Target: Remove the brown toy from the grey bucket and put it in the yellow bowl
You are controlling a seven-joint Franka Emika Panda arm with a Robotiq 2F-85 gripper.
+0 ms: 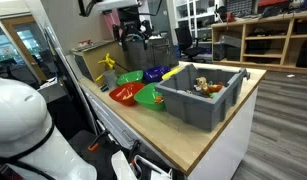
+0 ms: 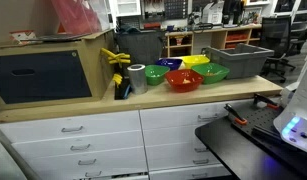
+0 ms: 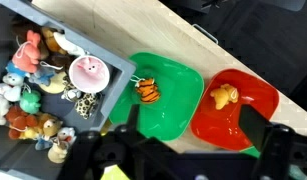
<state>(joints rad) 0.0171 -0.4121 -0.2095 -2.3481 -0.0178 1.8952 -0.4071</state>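
Observation:
The grey bucket (image 3: 111, 88) lies at the left of the wrist view and holds several small plush toys. It also shows in both exterior views (image 1: 205, 105) (image 2: 238, 62). A brown-orange toy (image 3: 22, 124) lies among them near the bucket's lower left. My gripper (image 3: 189, 128) is open and empty, high above the counter over a green bowl (image 3: 173, 100) and a red bowl (image 3: 233, 115). The yellow bowl (image 2: 196, 61) stands next to the bucket, also seen in an exterior view (image 1: 160, 73). Only a yellow sliver at the bottom left of the wrist view may be it.
The green bowl holds a striped orange toy (image 3: 146, 90) and the red bowl an orange-yellow toy (image 3: 224, 97). A second green bowl (image 2: 158, 73), a blue bowl (image 2: 170, 64), a silver cup (image 2: 138, 77) and a yellow object (image 2: 117, 58) stand nearby. A cabinet (image 2: 48, 72) bounds one end of the counter.

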